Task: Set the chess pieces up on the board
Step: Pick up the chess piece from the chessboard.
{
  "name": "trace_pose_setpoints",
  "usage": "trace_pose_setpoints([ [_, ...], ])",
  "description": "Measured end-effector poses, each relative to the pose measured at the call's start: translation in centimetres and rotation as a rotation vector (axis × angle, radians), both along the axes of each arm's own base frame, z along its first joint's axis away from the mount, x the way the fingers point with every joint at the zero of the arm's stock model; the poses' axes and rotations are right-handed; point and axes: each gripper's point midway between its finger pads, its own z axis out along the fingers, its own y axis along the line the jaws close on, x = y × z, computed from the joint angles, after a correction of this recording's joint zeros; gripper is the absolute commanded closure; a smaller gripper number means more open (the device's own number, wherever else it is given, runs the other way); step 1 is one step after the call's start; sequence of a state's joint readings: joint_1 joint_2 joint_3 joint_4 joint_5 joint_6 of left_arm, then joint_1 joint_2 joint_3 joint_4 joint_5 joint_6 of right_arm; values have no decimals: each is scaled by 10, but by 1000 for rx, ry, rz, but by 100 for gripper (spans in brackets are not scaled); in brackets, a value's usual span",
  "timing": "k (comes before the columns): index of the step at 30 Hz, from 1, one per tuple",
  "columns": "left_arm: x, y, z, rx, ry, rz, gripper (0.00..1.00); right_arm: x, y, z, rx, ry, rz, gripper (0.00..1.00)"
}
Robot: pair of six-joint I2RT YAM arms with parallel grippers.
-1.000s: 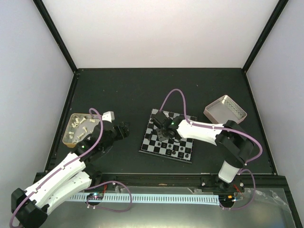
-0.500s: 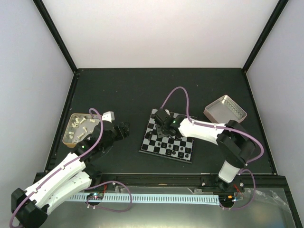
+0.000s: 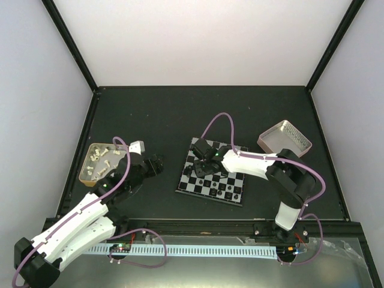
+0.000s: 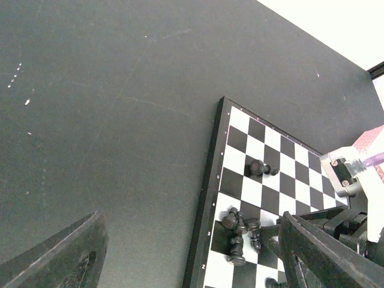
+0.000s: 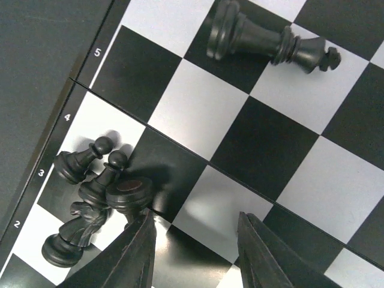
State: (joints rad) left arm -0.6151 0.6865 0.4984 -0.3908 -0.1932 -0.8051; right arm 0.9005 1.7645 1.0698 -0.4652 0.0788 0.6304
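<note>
1. Far L in the top view, a tan tray [image 3: 101, 144] sits on the dark table [image 3: 150, 114]. It holds a scatter of pale pcs [image 3: 99, 157], and the L arm's forearm runs right beside it.
2. The L gripper [image 3: 157, 163] hangs over bare table btwn the tan tray and the board, off the board. In the wrist cam its fingers [image 4: 66, 258] are spread wide w/ nothing btwn them. The table and the board's L edge lie below.
3. The board [image 3: 191, 183] lies flat near table centre, turned a bit askew to the table edges.
4. The chess pieces [image 5: 90, 198] are not in rows.
   - Abt four are bunched at the board's edge by rank marks 2–4: two pawns, a knight, and one showing its round base to the cam. I can't tell for sure which of them stand.
   - Away from the bunch, a tall pc [image 5: 270, 42] lies on its side across a dark and a pale square.
   - A few more dark pcs [image 3: 231, 191] sit near the board's near-R corner.
5. The R gripper [image 5: 195, 240] is low over the board, just beside the bunch.
   - Its fingers have a moderate gap and are empty, w/ a pale square under the gap.
   - One finger tip is v. close to the round-based pc; I can't tell if they touch.
6. Far R, a pink-rimmed tray [image 3: 287, 135] sits beyond the R arm's elbow, apart from the board.
</note>
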Motion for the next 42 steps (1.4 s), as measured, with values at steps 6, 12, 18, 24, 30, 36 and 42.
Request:
trace_pose_setpoints([
  [6,0,0,0,0,0,0,21,0,5,3,23,2,9,62],
  [12,0,0,-2,2,3,0,21,-1,11,11,57,-3,28,61],
  [18,0,0,-2,2,3,0,21,3,19,15,72,-8,44,62],
  [24,0,0,-2,2,3,0,21,5,22,5,52,6,50,69],
  [30,0,0,-2,1,3,0,21,10,22,-1,29,-2,40,72],
  [36,-1,-2,-2,-7,7,-12,20,13,20,-2,17,-12,23,84],
  [42,-2,-13,0,-39,14,-59,20,14,20,0,32,-17,4,85],
])
